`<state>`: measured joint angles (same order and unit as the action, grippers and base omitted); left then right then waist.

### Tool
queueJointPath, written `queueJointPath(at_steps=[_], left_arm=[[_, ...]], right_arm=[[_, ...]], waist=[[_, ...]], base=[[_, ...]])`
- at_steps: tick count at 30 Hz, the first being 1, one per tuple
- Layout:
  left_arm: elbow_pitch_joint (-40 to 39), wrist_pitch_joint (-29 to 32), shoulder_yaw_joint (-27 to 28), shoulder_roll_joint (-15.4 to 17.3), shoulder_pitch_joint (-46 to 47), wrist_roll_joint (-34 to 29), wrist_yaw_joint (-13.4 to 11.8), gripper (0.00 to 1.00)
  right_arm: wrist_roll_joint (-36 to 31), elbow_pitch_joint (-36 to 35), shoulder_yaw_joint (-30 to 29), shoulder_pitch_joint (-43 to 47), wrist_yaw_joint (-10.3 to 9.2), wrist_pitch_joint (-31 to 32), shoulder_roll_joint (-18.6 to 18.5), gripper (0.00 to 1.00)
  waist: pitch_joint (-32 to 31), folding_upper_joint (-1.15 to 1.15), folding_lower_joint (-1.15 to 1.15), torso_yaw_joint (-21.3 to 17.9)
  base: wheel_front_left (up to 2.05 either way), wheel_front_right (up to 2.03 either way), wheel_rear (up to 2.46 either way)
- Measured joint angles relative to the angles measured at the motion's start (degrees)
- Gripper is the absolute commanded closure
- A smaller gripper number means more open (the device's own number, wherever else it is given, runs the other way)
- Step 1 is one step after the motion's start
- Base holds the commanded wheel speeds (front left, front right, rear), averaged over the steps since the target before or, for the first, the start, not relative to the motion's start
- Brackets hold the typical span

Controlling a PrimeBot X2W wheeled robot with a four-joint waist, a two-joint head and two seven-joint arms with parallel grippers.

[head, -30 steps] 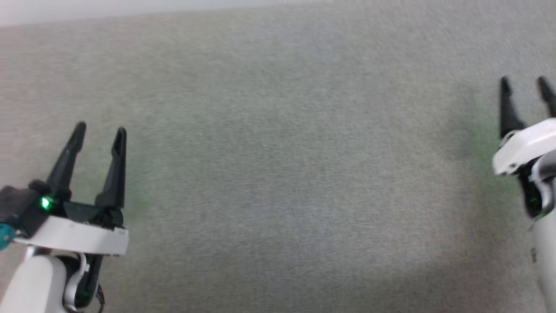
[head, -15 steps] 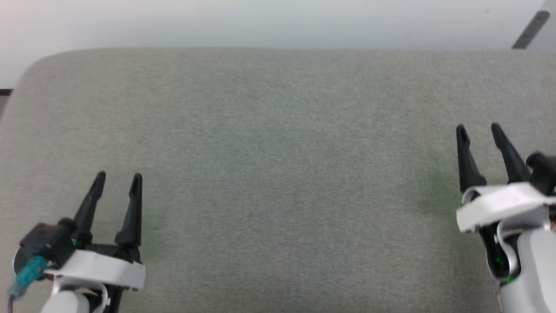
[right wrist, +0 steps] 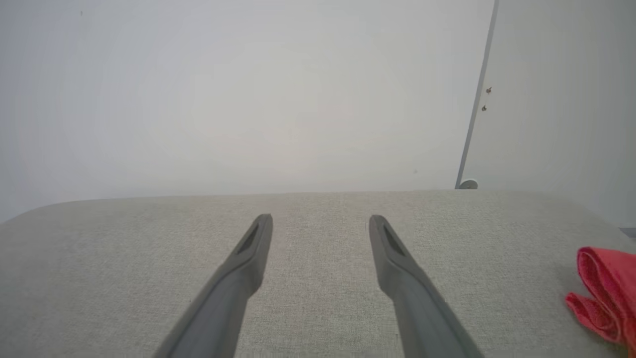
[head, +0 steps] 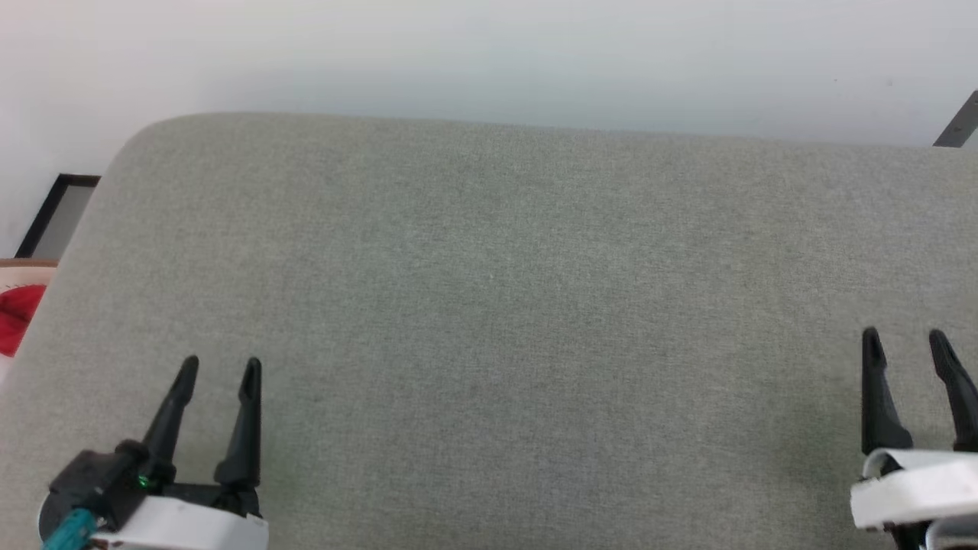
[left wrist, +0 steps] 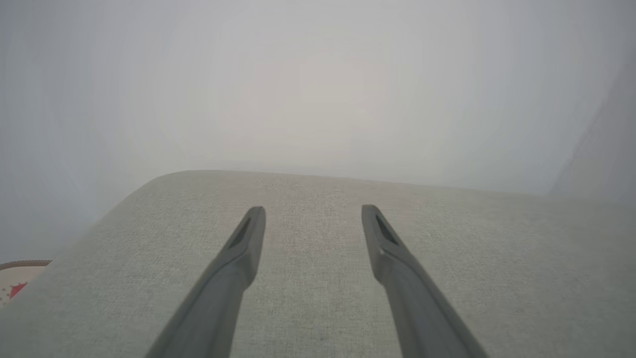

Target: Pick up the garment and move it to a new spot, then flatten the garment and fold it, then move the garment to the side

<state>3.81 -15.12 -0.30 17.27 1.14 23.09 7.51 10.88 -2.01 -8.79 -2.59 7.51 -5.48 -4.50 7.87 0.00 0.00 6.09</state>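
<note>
Both the left gripper (head: 221, 365), two long dark fingers at 7 o'clock of the head view, and the right gripper (head: 904, 338), at 4 o'clock, stand spread and empty above the broad grey-green woven cushion (head: 489, 305). The bunched red cloth garment (right wrist: 606, 283) lies near the cushion's edge at 4 o'clock of the right wrist view. The frame cuts it, so its lettering, its sleeves and whether it is folded cannot be told. That fits a shirt waiting to be fetched or one already set aside. Either way, fingers held apart and clear of the weave avoid snagging. A small red patch (head: 17, 317) at 9 o'clock of the head view, off the cushion, is too cropped to name.
</note>
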Motion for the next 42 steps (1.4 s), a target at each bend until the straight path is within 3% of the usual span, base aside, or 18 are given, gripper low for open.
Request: queueJointPath(at_steps=[12,38,39,42], left_arm=[[-2.58,0.0,-1.31,-1.22,-3.01,-1.08,0.01,0.0],[-1.79,0.0,-2.23,-0.55,-2.65,0.4,0.01,0.0],[-1.33,-0.01,-2.35,-0.8,-2.74,0.41,0.01,1.0],[0.21,0.0,-2.94,-1.92,-3.45,0.45,0.01,1.0]], right_arm=[[-0.83,-7.08,-2.57,8.72,0.0,0.7,1.44,0.0],[1.72,-5.56,-2.21,9.28,0.0,-2.09,1.52,0.0],[1.74,-5.05,-2.15,9.33,0.0,-2.08,1.54,1.0],[1.75,-3.27,-2.01,9.46,0.01,-2.04,1.81,1.0]], waist=[[-1.29,0.0,0.0,-0.07],[-1.21,0.0,0.0,-0.68],[-1.22,0.0,0.0,-0.68],[-1.22,0.0,0.0,-0.69]], base=[[0.0,0.0,0.0],[0.0,0.0,0.0],[0.0,0.0,0.0],[0.0,0.0,0.0]])
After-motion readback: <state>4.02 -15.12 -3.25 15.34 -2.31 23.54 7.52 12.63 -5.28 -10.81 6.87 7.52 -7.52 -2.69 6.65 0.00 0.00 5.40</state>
